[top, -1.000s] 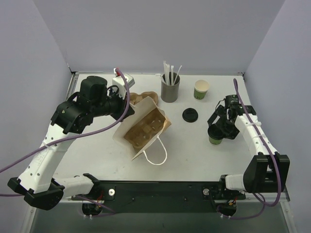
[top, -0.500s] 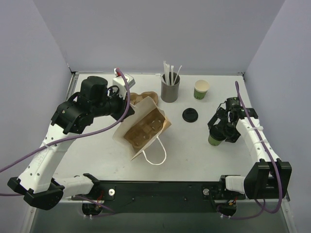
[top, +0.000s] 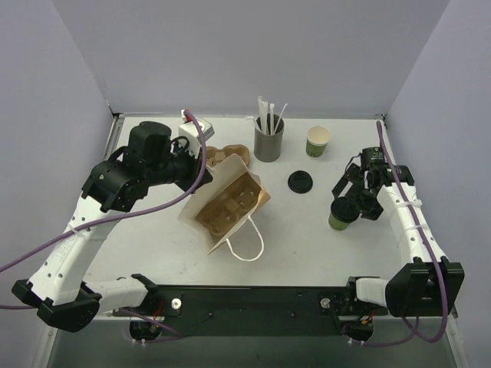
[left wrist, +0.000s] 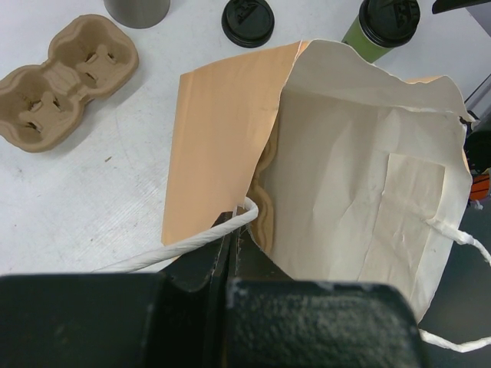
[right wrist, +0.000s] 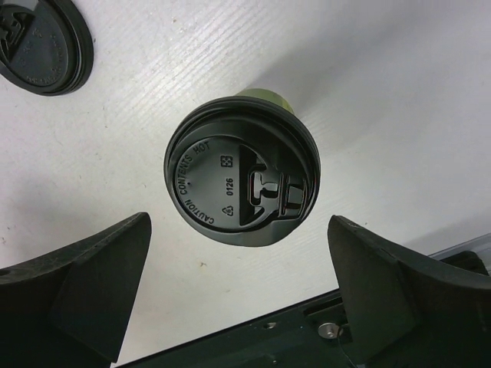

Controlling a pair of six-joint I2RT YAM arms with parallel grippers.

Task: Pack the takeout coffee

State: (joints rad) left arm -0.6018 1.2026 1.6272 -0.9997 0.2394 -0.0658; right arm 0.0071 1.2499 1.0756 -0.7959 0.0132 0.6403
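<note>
The takeout coffee, a green cup with a black lid, stands upright on the table at the right and also shows in the left wrist view. My right gripper hovers just above it. The right gripper is wide open, with the lid ahead of the fingertips and touching neither finger. My left gripper is shut on the rim of the paper bag beside its white cord handle. The bag stands open and upright at mid-table with a cardboard cup carrier inside.
A second cardboard carrier lies behind the bag. The grey straw holder and a lidless green cup stand at the back. A loose black lid lies between bag and coffee. A small white box sits on my left wrist.
My right gripper has drifted a little back and to the right above the lidded cup, which stays in place. The left arm and the bag have not moved.
</note>
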